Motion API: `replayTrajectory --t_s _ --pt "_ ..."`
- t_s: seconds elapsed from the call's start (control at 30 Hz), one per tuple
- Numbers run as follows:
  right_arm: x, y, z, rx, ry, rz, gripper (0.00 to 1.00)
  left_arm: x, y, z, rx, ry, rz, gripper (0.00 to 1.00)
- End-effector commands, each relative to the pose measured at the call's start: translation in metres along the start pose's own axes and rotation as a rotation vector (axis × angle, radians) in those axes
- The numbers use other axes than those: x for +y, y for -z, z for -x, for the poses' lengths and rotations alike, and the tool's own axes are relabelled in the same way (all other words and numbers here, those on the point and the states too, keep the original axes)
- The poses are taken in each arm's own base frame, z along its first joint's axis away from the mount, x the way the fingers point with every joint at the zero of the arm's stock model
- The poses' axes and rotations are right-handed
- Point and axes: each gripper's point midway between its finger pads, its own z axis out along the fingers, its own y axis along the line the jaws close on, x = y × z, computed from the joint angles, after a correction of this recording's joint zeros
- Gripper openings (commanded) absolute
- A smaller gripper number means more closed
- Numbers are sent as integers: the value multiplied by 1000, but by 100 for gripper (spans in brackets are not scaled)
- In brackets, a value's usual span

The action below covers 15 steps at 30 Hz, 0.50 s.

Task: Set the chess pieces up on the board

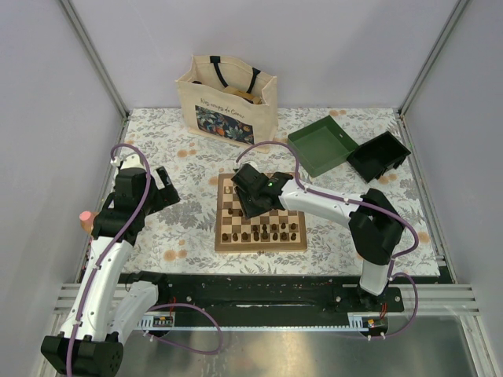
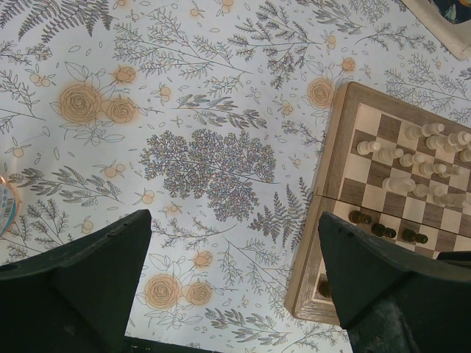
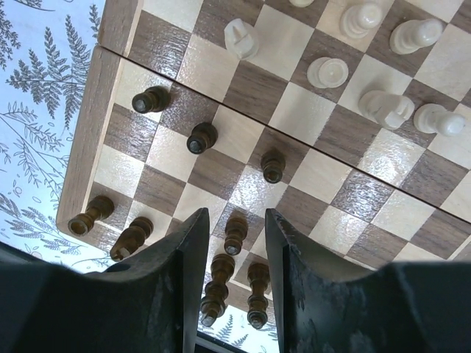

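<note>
Right wrist: right gripper (image 3: 235,215) parted, dark pieces below fingers (image 3: 193,254); glossy checkered board (image 3: 324,118); left gripper (image 2: 232,220) open.

Left arm (image 1: 102,263), right arm (image 1: 326,203): white link shells, black joint housings. Purple cables (image 1: 271,144) looped along both. Left gripper (image 2: 235,279), right gripper (image 3: 229,250): dark matte fingers (image 3: 180,294), scuffed. Small green light (image 1: 269,183) on right wrist. Black base plate (image 1: 259,292).
</note>
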Motion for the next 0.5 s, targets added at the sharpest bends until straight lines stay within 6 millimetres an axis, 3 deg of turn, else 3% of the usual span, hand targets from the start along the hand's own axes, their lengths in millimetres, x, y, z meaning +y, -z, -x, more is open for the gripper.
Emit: replayTrajectory --t_s 0.0,0.47 --pt "-6 4 24 -60 -21 -31 45 -5 1 9 -39 -1 -28 99" --pt "-15 -16 23 -25 -41 -42 43 -5 0 9 -35 0 -30 99"
